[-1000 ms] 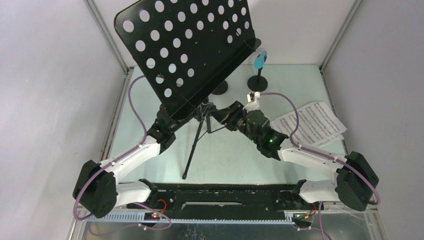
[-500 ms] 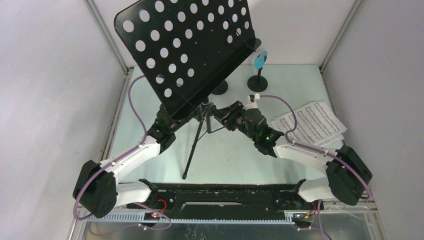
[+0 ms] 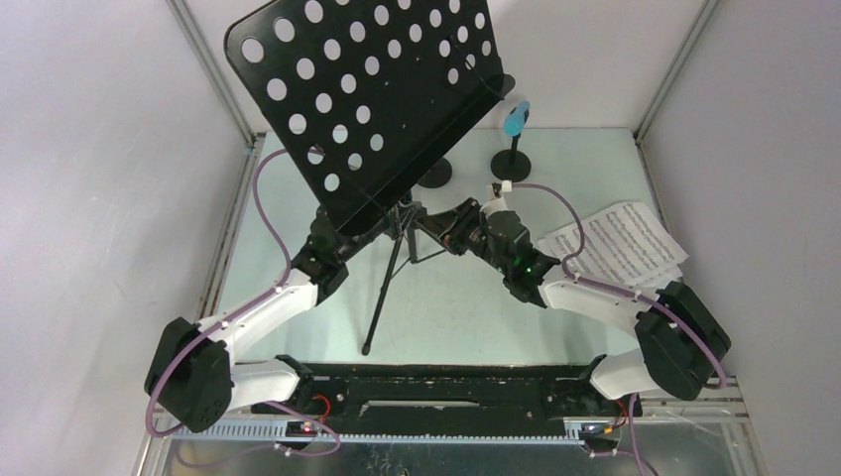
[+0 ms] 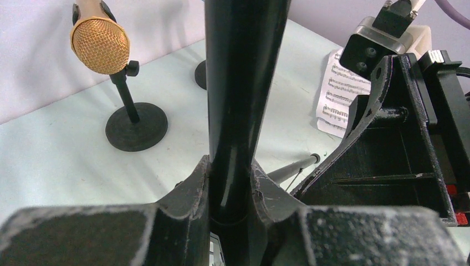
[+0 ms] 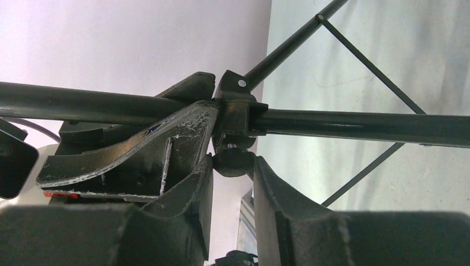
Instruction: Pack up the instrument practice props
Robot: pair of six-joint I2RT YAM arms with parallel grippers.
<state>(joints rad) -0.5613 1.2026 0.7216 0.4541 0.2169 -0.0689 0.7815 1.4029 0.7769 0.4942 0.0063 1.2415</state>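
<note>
On the pale green table top (image 3: 466,307), nearest the arm bases, one thin leg of the black tripod music rack with perforated desk (image 3: 367,89) has its foot planted, and the rack stands upright between the two arms with its desk tilted high above them. The left gripper (image 4: 230,183) reaches in from the left and is closed tight on the rack's glossy black centre pole (image 4: 238,83), one finger pressed to each side of it. The right gripper (image 5: 233,166) comes from the opposite side at about the same height, its jaws partly apart and flanking the small round black knob (image 5: 233,160) on the collar where the leg braces meet (the knob fills most of the gap, but I cannot tell whether both pads actually press on it). To the right, beside the right arm, the white sheet-music pages (image 3: 625,248) lie flat in a loose, fanned stack. Farther back, near the rear wall, two short black round-based clip holders stand apart from each other: one (image 4: 136,127) carries the tan mesh-headed toy microphone (image 4: 100,44), the other (image 3: 512,159) the light-blue toy microphone (image 3: 514,119).
</note>
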